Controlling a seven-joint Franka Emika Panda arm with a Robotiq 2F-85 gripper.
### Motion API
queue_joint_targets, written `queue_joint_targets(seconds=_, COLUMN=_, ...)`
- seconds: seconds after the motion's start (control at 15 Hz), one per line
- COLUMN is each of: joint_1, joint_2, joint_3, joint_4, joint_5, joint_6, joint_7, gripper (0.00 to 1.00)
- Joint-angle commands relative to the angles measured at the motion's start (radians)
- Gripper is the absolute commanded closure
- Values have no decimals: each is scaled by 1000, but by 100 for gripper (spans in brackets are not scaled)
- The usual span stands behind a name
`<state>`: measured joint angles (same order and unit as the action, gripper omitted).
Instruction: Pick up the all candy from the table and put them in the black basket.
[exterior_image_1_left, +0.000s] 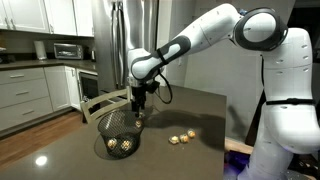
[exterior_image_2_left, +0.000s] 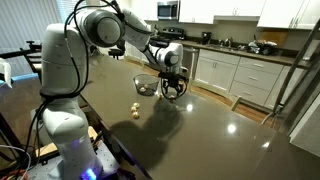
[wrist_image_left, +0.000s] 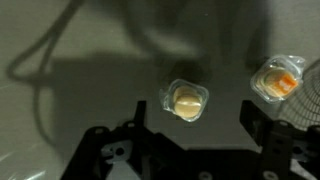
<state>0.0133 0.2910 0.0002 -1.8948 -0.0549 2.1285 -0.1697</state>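
Kitchen; dark table (exterior_image_1_left: 200, 105). Some candy (exterior_image_1_left: 117, 146) appears deposited in black basket (exterior_image_1_left: 100, 125). Remaining: one piece (wrist_image_left: 186, 101) beneath the released, empty gripper (exterior_image_1_left: 138, 113); loose pieces (exterior_image_1_left: 180, 138) near robot-side tabletop edge.

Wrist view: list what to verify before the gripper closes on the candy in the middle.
1. Gripper open and empty: ok.
2. Middle candy lined up between the fingers: ok, it sits about halfway between them.
3. Second candy out of the closing path: cannot tell; it lies near one finger, beside the mesh.
4. Gripper low enough to grasp: cannot tell.
5. Black basket upright on the table, close to the gripper: ok.
6. Table free of candy: not ok; other candies lie farther from the basket.
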Motion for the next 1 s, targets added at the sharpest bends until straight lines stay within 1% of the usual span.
queue_joint_targets(seconds=0.0, joint_1=-13, joint_2=28, joint_3=4, joint_4=32, joint_5=3, joint_6=10, joint_7=3, gripper=36)
queue_joint_targets(seconds=0.07, joint_1=-13, joint_2=29, joint_3=3, joint_4=32, joint_5=4, joint_6=10, joint_7=4, gripper=44)
queue_joint_targets(seconds=0.2, joint_1=-13, joint_2=32, joint_3=3, joint_4=33, joint_5=4, joint_6=10, joint_7=4, gripper=56)
queue_joint_targets(seconds=0.53, joint_1=-13, joint_2=29, joint_3=1, joint_4=33, joint_5=2, joint_6=5, joint_7=5, gripper=89)
queue_joint_targets(seconds=0.67, joint_1=-8, joint_2=9, joint_3=2, joint_4=35, joint_5=-7, joint_6=-10, joint_7=11, gripper=94)
queue_joint_targets(seconds=0.8, joint_1=-1, joint_2=-16, joint_3=4, joint_4=27, joint_5=-15, joint_6=-29, joint_7=15, gripper=90)
queue_joint_targets(seconds=0.93, joint_1=3, joint_2=-42, joint_3=7, joint_4=16, joint_5=-18, joint_6=-40, joint_7=9, gripper=94)
